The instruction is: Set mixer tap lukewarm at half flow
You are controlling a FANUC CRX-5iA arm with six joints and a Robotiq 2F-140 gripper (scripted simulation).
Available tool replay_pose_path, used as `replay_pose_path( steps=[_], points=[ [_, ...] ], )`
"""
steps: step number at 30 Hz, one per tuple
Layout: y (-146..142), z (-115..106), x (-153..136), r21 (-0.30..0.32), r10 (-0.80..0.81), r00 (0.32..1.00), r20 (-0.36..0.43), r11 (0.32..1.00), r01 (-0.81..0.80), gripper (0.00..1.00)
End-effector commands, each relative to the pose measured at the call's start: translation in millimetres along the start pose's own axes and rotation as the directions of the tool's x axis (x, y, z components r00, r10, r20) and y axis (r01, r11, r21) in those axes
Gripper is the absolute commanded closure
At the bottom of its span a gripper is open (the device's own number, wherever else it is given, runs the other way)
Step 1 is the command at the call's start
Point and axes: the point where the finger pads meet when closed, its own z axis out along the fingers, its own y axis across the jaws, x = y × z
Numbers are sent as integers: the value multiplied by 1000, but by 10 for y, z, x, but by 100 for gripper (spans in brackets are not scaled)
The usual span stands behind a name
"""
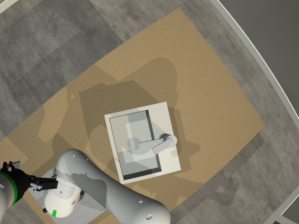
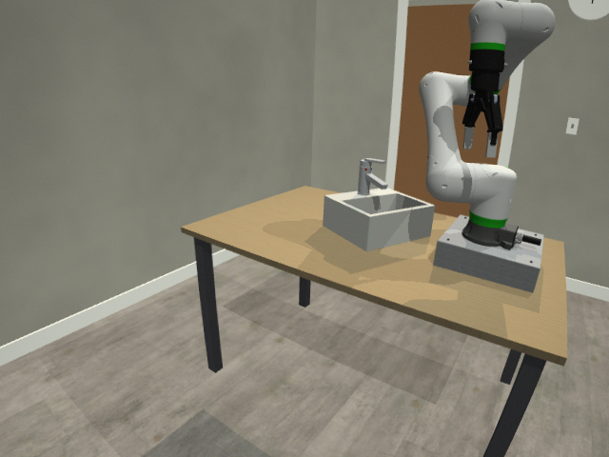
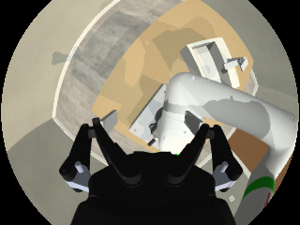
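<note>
Grey walls and a brown door point(image 2: 427, 98) surround a rectangular tan wooden table point(image 2: 295, 246) on dark legs. Near the tabletop's middle sits a white square basin point(image 2: 376, 221) carrying a grey metal mixer tap point(image 2: 366, 179); its flat lever point(image 1: 160, 147) lies low, angled to one side of the spout point(image 1: 145, 143). By one short edge, a white arm rises from its grey base block point(image 2: 516, 275). High above that block hangs the black two-finger gripper point(image 2: 480, 142), fingers spread wide, holding nothing, well apart from the tap.

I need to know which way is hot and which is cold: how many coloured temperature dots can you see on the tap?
1. A red dot shows on the tap body just below the lever. No blue dot is visible; it may be hidden on the far side.
</note>
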Motion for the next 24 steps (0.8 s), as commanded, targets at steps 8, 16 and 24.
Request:
replay_pose_path(
  steps=[8,16,24],
  points=[
    [-1,-1,0,0,0,1000,0,1000,0,0],
    [-1,-1,0,0,0,1000,0,1000,0,0],
    [-10,-21,41,1,15,1000,-2,1000,-15,0]
  ],
)
